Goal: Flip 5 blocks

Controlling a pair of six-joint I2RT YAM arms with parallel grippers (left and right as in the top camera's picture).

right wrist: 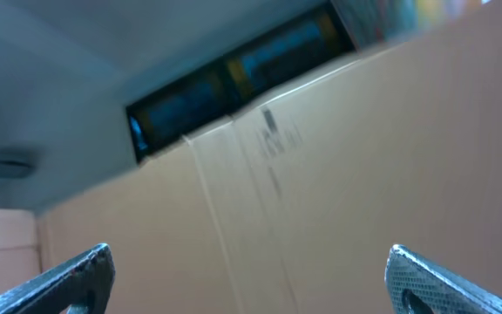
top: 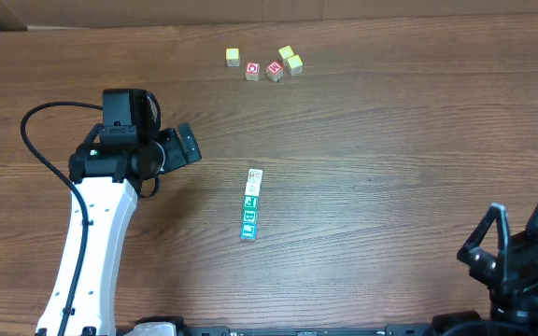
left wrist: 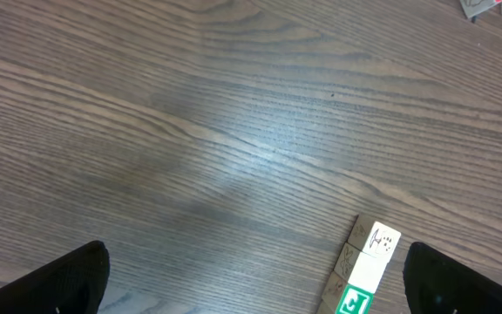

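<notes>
Several tiny blocks (top: 251, 203) lie in a short touching row at mid-table, white faces at the far end and teal-green symbol faces at the near end. My left gripper (top: 189, 147) hovers open to the left of the row, apart from it. In the left wrist view the row's white end (left wrist: 375, 251) sits just inside the right fingertip (left wrist: 460, 283), and the left gripper (left wrist: 255, 288) holds nothing. My right gripper (top: 521, 219) is raised, open, at the near right corner, far from the blocks. The right wrist view shows its empty gripper (right wrist: 247, 279) facing a cardboard wall.
A cluster of plain yellow cubes (top: 291, 61) and red-faced cubes (top: 262, 70) sits at the far edge, with one yellow cube (top: 233, 57) slightly left. A cardboard wall (right wrist: 338, 157) borders the wood table (top: 390, 140). The left arm's cable (top: 35, 140) loops at the left.
</notes>
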